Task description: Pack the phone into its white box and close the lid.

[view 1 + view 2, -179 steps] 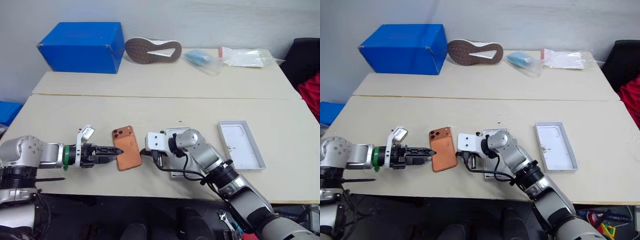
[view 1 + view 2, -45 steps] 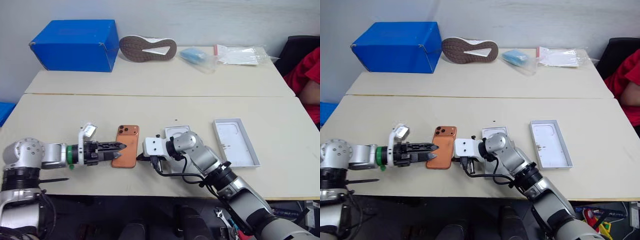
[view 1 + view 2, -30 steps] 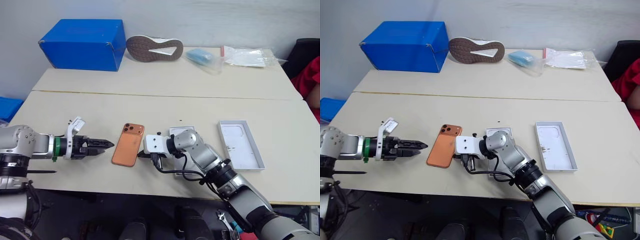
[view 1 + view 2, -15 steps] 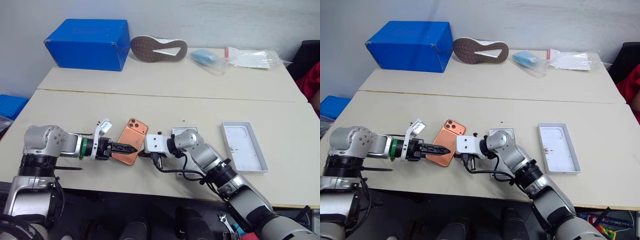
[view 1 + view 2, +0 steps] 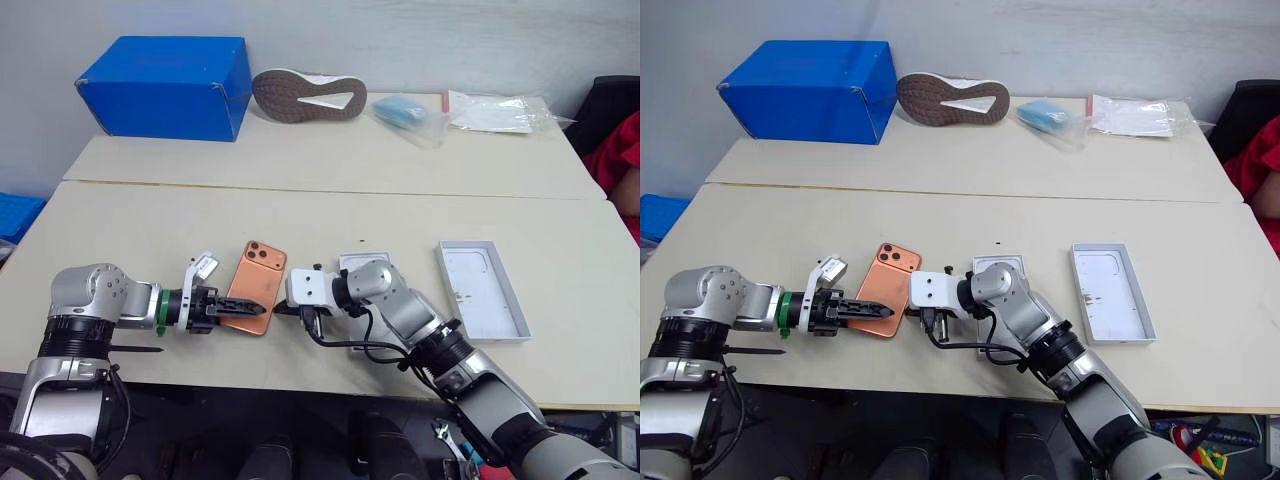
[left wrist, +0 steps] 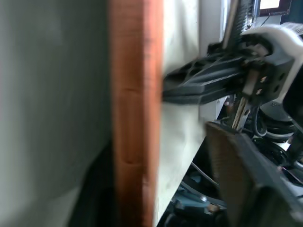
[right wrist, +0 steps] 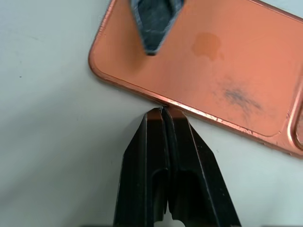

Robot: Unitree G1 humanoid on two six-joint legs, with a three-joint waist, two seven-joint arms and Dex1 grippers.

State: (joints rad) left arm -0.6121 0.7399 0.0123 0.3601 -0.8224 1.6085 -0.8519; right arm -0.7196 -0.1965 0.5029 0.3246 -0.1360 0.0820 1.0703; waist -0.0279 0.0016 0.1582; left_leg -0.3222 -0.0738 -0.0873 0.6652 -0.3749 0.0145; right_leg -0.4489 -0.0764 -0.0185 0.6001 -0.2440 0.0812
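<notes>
Since half a second ago the left gripper (image 5: 250,309) had narrowed from wide open over the near left edge of the slim orange smartphone with rounded corners (image 5: 253,287). Its two black fingers reached onto the back face, one fingertip seen pressing on the glossy back in the right wrist view. Whether they actually pinched the phone could not be told. The right gripper (image 7: 162,111) had not moved. Its fingers were fully closed on nothing, tips butted against the opposite long edge, acting as a stop.

The phone lay flat, back up, on the beige table (image 5: 330,215), just left of the shallow white cardboard tray (image 5: 997,268), which sat mostly behind the right wrist. The white rectangular lid with the faint phone outline (image 5: 482,289) lay well apart to the right.

Handling judgement: rigid, thin, moderately heavy slab. The back looked smooth and probably slippery, so a top-face press would skid. Better purchase was across the two long edges near mid-length.

Orientation: the long axis ran away from the robot, tilted slightly. The camera bump end pointed far and a little right, roughly parallel to the tray.
</notes>
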